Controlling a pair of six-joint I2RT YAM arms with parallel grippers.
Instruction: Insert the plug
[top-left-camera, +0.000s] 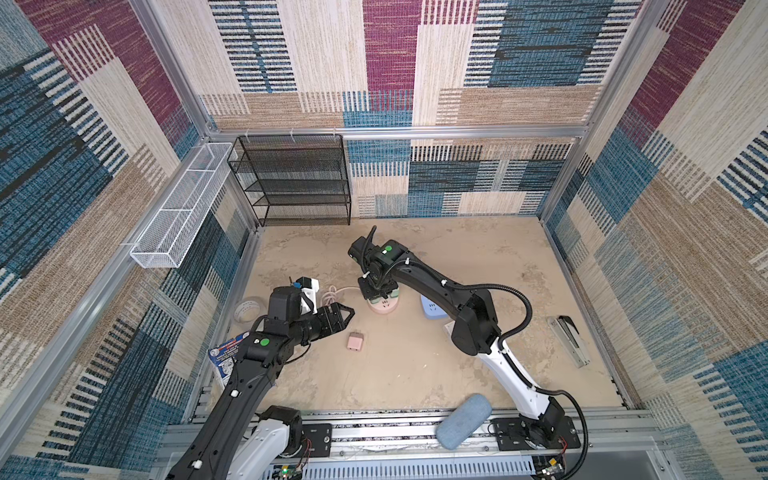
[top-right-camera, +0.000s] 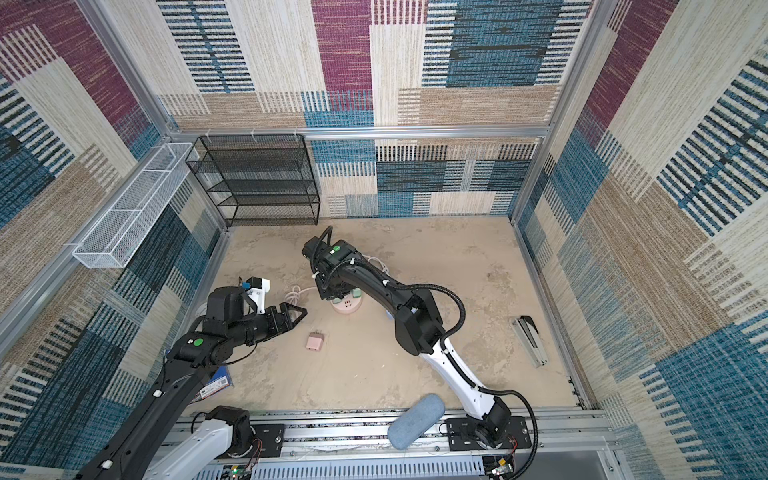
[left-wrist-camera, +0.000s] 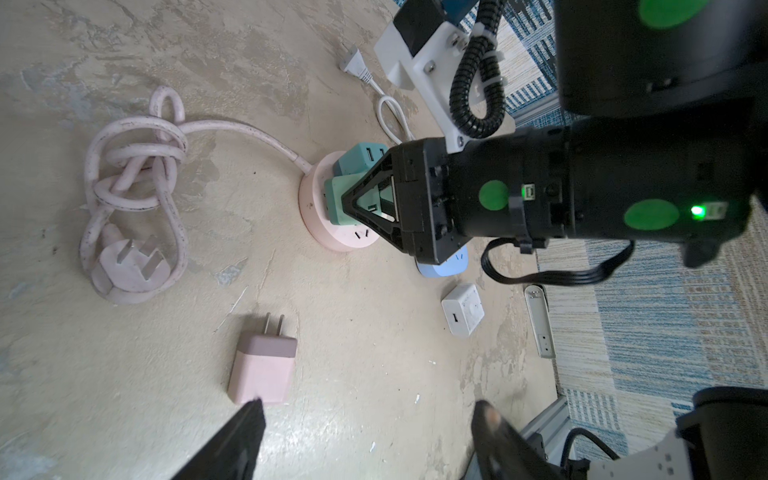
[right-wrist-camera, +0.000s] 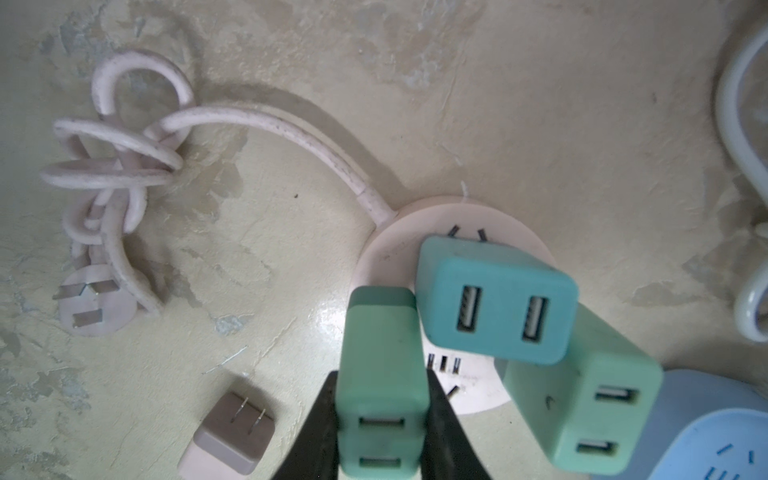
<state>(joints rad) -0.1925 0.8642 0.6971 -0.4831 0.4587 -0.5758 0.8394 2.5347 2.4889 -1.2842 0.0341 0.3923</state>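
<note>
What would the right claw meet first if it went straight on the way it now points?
The right claw grips a green plug, which would likely reach the round pink socket hub beneath first; depth is unclear.

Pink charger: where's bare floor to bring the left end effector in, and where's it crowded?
Bare: between pink charger and front rail; also beside the stapler. Crowded: round socket, where the right end effector grips a green charger.

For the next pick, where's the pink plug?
In both top views, the pink plug lies loose left of centre, near the left gripper and the socket.
</note>
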